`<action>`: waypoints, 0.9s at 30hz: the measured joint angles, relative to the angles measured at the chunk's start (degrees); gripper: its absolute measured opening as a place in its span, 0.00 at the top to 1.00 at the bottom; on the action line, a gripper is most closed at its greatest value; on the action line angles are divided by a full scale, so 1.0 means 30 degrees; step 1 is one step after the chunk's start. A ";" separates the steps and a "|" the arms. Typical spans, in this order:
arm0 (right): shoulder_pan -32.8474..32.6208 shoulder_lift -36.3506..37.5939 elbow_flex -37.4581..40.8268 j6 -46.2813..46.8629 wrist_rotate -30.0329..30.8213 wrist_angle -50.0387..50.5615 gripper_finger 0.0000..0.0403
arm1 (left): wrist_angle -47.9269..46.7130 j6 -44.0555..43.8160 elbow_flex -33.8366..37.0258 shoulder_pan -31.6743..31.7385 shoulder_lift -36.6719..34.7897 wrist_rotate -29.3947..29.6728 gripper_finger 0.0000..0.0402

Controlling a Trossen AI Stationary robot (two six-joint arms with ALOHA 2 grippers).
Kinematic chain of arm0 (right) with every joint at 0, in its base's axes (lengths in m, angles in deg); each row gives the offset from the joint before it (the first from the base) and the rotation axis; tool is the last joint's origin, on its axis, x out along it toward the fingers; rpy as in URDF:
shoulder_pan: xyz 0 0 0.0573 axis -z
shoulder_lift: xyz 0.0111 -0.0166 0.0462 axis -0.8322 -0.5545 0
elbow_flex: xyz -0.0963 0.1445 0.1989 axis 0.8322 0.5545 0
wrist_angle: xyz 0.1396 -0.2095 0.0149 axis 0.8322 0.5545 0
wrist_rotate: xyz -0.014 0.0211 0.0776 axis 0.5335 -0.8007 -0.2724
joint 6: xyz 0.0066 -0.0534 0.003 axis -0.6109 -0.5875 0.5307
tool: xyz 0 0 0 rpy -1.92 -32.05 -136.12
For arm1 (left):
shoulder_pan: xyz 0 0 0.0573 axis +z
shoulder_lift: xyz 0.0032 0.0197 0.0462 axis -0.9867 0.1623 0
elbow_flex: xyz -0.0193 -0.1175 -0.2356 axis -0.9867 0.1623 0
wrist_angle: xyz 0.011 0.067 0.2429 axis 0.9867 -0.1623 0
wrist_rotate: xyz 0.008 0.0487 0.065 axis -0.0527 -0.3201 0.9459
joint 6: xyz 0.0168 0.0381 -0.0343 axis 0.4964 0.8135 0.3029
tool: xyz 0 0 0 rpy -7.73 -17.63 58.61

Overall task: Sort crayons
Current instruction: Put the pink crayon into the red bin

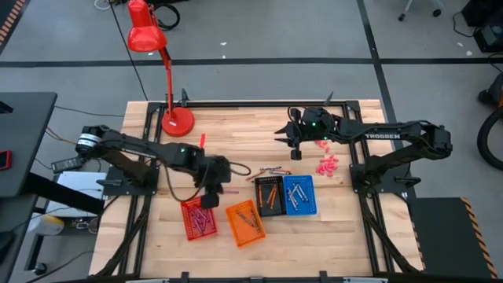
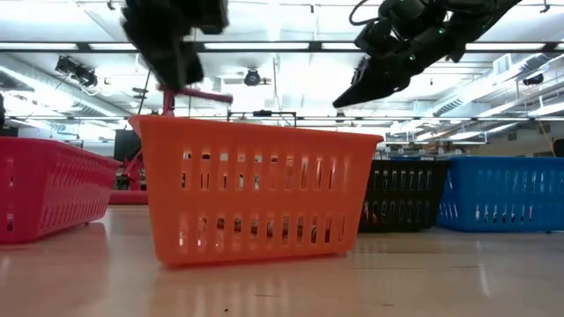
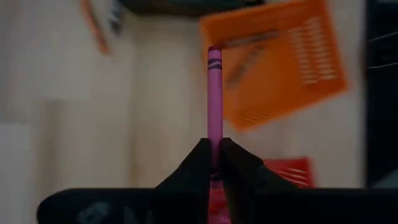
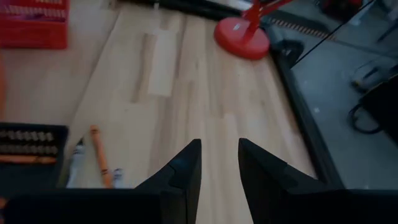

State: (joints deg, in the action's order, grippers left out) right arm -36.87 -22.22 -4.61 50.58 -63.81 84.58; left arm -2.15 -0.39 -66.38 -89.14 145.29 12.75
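My left gripper (image 1: 211,196) hangs over the near left of the table, above the red basket (image 1: 198,218), and is shut on a magenta crayon (image 3: 214,93). The orange basket (image 1: 245,222), black basket (image 1: 269,195) and blue basket (image 1: 299,194) stand to the right of it, with crayons lying in them. A few loose crayons (image 1: 271,170) lie flat on the table behind the black basket. My right gripper (image 4: 217,162) is open and empty, raised above the far right of the table (image 1: 295,145). My left gripper pinches the magenta crayon near one end (image 3: 214,149) between its two fingertips. The crayon runs on along the fingers, its free end (image 3: 214,56) sticking out past them. It is lifted clear of the table and the baskets.
A red desk lamp (image 1: 177,119) stands at the far left. Small pink pieces (image 1: 328,165) lie on the table under the right arm. An orange crayon (image 4: 99,155) and a grey one (image 4: 74,165) lie beside the black basket (image 4: 31,155). Bare wood lies along the near edge.
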 joint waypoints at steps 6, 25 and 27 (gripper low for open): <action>0.0464 0.0000 0.0000 -0.0535 0.0084 -0.1775 0.73 | -0.2058 -0.4921 -0.0002 -0.2670 -0.0315 -0.0363 0.92; 0.1228 0.0000 -0.0007 -0.0566 -0.1956 -0.4566 0.73 | -0.3685 -0.3711 0.0555 -0.8408 -0.0030 0.4093 0.92; 0.1228 0.0000 -0.0007 -0.0558 -0.1956 -0.4561 0.73 | -0.3741 -0.2597 0.0538 -0.8408 0.0308 0.4293 0.92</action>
State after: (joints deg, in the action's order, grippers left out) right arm -33.19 -22.22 -4.63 48.90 -69.68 70.90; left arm -13.37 -8.18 -64.77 -114.36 146.21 25.63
